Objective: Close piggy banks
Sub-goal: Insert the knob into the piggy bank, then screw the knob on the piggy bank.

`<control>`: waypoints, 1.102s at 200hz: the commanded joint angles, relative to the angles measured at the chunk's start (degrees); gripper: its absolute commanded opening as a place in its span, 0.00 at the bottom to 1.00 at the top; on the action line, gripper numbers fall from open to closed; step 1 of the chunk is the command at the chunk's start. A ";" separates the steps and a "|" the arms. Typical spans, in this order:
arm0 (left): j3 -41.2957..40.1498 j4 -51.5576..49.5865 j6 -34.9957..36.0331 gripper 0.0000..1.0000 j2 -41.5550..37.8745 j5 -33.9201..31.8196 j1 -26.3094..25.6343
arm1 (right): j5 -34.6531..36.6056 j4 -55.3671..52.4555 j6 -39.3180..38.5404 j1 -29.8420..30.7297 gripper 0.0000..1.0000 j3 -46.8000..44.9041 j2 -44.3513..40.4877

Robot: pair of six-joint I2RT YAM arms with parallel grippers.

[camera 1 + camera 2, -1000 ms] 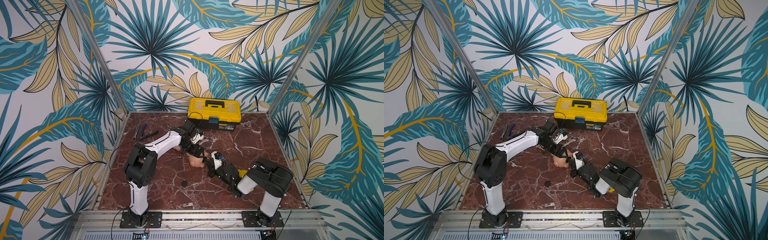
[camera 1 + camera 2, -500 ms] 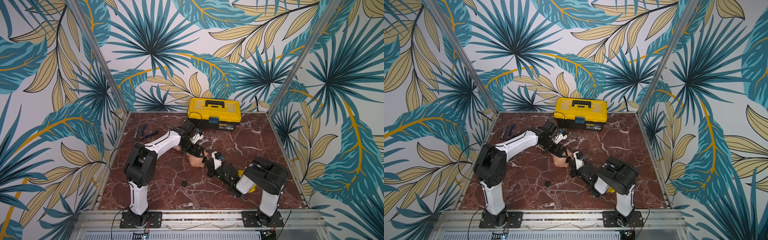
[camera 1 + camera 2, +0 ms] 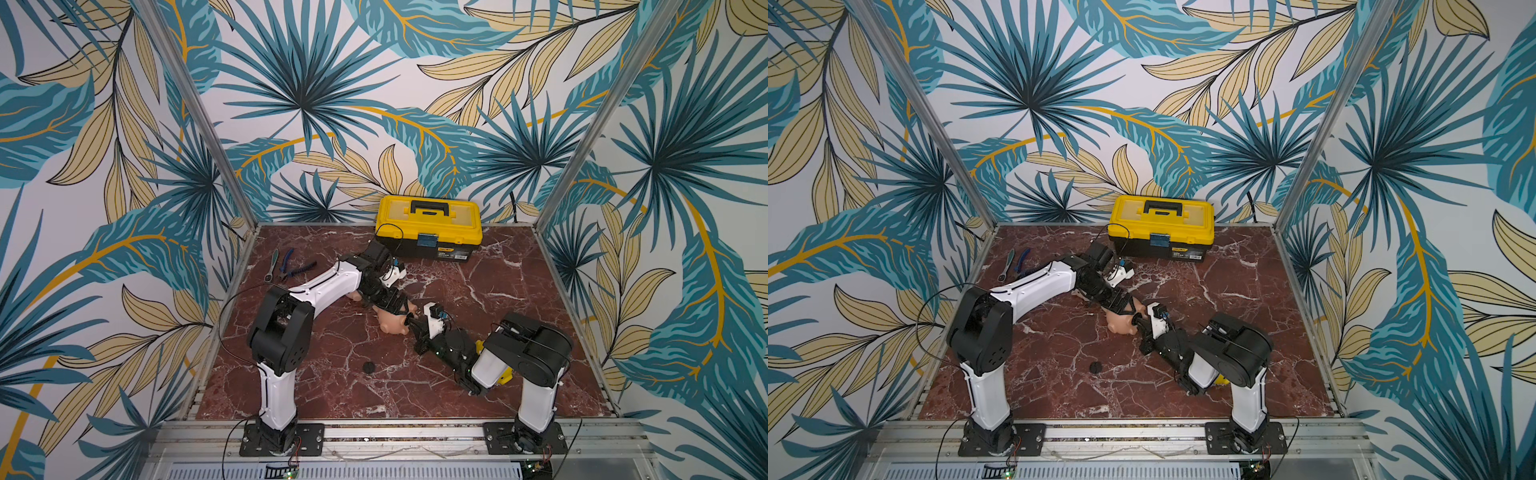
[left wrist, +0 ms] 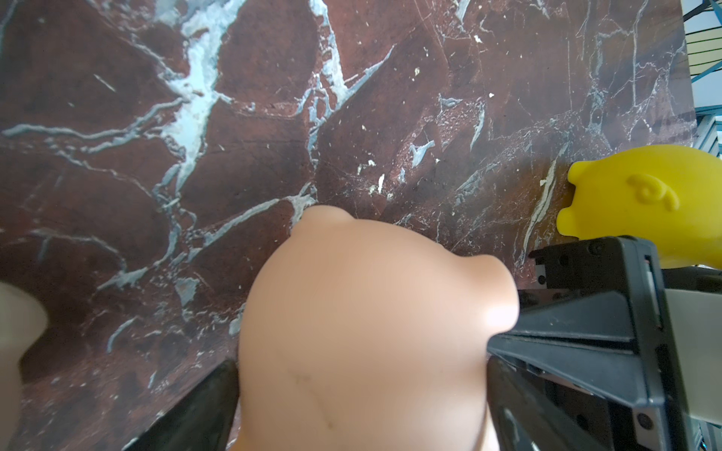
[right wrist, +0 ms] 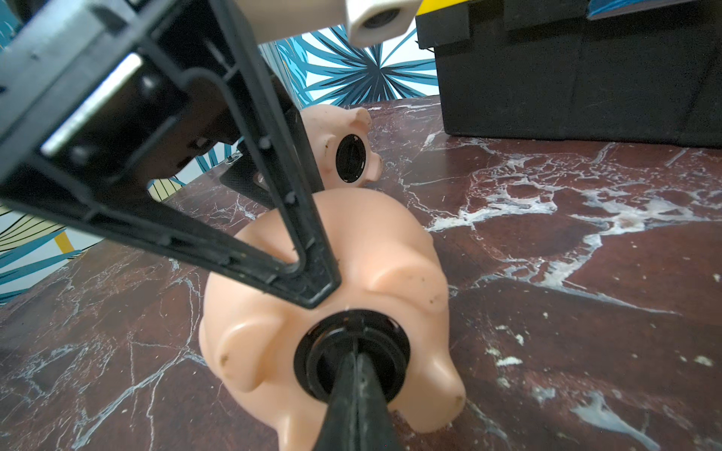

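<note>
My left claw (image 4: pixel 361 394) clamped the peach pig (image 5: pixel 375 242) sideways so my closed right claw (image 5: pixel 357 353) could seat its plug (image 5: pixel 309 361).

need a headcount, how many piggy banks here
3: peach pig in the middle; pale pink pig under the left arm; yellow pig partly hidden under the right arm.

The desk (image 4: pixel 234 117) looks like polished red-brown marble with white veins, faintly glossy and dotted with pale crumbs. The peach pig (image 5: pixel 390 242) is smooth plastic with a soft sheen and a few dark scuffs. The pale pig (image 5: pixel 332 125), nearer the toolbox (image 3: pixel 428 212), looks duller. The yellow pig (image 4: pixel 644 195) is matt plastic. The plug (image 5: pixel 312 351), the left gripper (image 4: pixel 359 367) and the right gripper (image 5: pixel 357 353) are matt black plastic. The toolbox has a smooth yellow plastic lid on a black body.
</note>
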 commanded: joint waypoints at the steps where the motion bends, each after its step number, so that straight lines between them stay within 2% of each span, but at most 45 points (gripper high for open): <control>1: -2.83 -2.14 -0.38 0.96 1.99 -0.04 -0.26 | -0.19 -3.35 0.71 -0.15 0.00 0.52 0.34; 101: -2.57 -1.59 -0.63 0.96 2.72 0.42 -0.79 | 0.05 -3.38 3.56 -0.13 0.00 1.65 -1.65; 186: -3.10 -1.42 -0.81 0.96 2.29 0.11 -0.87 | -0.85 -3.73 13.19 -0.20 0.00 2.34 -3.17; 220: -3.14 -1.42 -0.83 0.96 2.17 0.10 -0.87 | -0.74 -7.51 16.49 -0.18 0.00 3.52 -4.13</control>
